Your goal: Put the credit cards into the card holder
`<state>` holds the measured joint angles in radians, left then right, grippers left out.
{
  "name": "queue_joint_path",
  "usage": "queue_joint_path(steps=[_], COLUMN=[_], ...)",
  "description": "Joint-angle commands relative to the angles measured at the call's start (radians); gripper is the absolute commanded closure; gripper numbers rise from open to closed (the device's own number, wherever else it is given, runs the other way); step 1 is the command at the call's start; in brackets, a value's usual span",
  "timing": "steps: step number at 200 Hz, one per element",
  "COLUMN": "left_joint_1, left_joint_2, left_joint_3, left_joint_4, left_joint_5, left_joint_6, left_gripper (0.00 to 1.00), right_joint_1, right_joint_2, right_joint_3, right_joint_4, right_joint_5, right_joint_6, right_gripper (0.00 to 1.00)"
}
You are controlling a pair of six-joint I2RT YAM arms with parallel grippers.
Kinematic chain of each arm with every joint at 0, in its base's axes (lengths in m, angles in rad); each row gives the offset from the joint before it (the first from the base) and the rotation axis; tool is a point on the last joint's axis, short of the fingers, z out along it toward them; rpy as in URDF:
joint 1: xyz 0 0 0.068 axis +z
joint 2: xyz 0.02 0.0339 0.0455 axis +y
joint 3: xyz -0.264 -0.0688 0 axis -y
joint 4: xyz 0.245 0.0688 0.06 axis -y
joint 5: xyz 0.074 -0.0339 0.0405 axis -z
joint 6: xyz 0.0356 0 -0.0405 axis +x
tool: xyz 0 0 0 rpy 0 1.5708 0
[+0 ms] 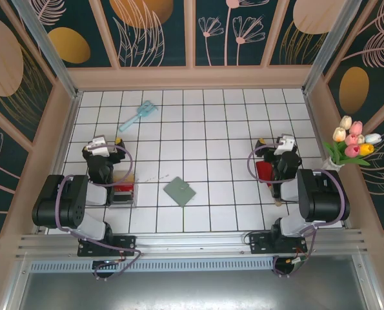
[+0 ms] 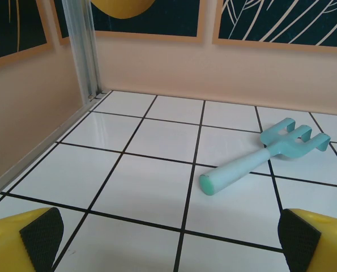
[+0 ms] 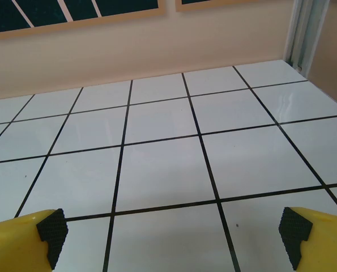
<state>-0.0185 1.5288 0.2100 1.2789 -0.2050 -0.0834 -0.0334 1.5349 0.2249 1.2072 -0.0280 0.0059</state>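
Note:
The card holder (image 1: 179,191) is a flat sage-green square lying shut on the white tiles in the front middle, between the two arms. A clear box (image 1: 122,192) beside the left arm's base holds credit cards (image 1: 124,183) on edge; red and tan-orange ones show. My left gripper (image 1: 108,143) (image 2: 168,238) hovers behind that box, open, with bare tile between its yellow fingers (image 2: 41,232). My right gripper (image 1: 275,143) (image 3: 174,238) is open too, over bare tiles at the right, its fingers (image 3: 52,229) wide apart.
A teal toy fork (image 1: 138,115) (image 2: 264,156) lies at the back left, ahead of the left gripper. A red object (image 1: 264,172) stands next to the right arm. Tulips (image 1: 353,141) sit at the right wall. Low walls (image 1: 192,79) ring the tiled floor.

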Motion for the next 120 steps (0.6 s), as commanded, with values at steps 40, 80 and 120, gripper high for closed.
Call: queue_joint_path(steps=[40,80,120], left_joint_1=[0.005,0.004,0.005], left_joint_2=[-0.009,-0.009,-0.066], left_joint_3=[0.015,0.016,-0.048], left_joint_4=[0.016,0.018,0.086], left_joint_5=[0.019,0.020,0.032], left_joint_6=[-0.006,-0.004,-0.005], left_gripper=[0.01,0.01,0.01], right_joint_1=[-0.008,-0.006,0.005], right_joint_2=[0.006,0.005,-0.014], right_joint_3=[0.016,0.015,0.016], right_joint_4=[0.023,0.024,0.009], right_joint_5=[-0.018,-0.015,-0.021], right_joint_6=[0.006,0.004,-0.011], right_gripper=[0.01,0.01,0.01])
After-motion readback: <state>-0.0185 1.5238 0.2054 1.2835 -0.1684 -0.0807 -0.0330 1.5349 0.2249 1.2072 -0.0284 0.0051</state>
